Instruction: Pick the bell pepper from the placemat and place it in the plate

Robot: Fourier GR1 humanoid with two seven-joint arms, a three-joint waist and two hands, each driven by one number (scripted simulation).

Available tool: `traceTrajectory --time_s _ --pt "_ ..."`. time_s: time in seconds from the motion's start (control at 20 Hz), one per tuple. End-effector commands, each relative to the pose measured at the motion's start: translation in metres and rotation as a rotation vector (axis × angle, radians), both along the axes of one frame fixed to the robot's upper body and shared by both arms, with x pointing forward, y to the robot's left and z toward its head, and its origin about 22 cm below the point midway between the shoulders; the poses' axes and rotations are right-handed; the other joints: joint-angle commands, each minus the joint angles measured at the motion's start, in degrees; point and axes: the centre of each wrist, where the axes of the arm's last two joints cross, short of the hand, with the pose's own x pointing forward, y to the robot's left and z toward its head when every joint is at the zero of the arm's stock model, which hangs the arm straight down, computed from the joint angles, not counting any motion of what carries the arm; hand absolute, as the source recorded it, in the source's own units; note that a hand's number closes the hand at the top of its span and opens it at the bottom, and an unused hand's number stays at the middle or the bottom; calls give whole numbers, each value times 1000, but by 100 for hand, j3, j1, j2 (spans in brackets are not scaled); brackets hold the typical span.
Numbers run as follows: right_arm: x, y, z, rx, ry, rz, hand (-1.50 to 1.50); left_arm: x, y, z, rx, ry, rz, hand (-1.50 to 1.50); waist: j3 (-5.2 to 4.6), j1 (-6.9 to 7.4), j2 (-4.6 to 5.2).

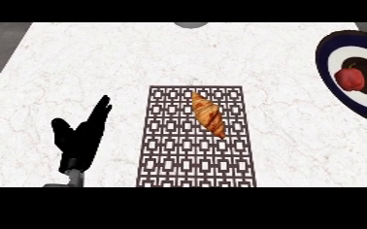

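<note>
A red bell pepper [351, 79] lies in the plate [331, 53], a dark blue and white plate cut off by the right edge of the head view. The patterned brown placemat [172, 160] lies in the middle of the counter and carries a croissant [208, 114]. My left hand [80, 137] shows at the lower left, left of the placemat, fingers straight and pointing up, holding nothing. My right hand does not show anywhere.
The white marble counter [108, 63] spreads around the placemat. A grey round shape [190, 24] peeks in at the counter's far edge. A dark strip runs along the counter's left side at the top left.
</note>
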Motion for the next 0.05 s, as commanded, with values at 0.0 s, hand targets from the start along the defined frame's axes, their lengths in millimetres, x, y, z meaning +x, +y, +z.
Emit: traceTrajectory --time_s 0.0 --pt "-18 -8 -7 106 -89 174 -150 -6 -3 -13 -17 70 -3 0 -31 -60 14"
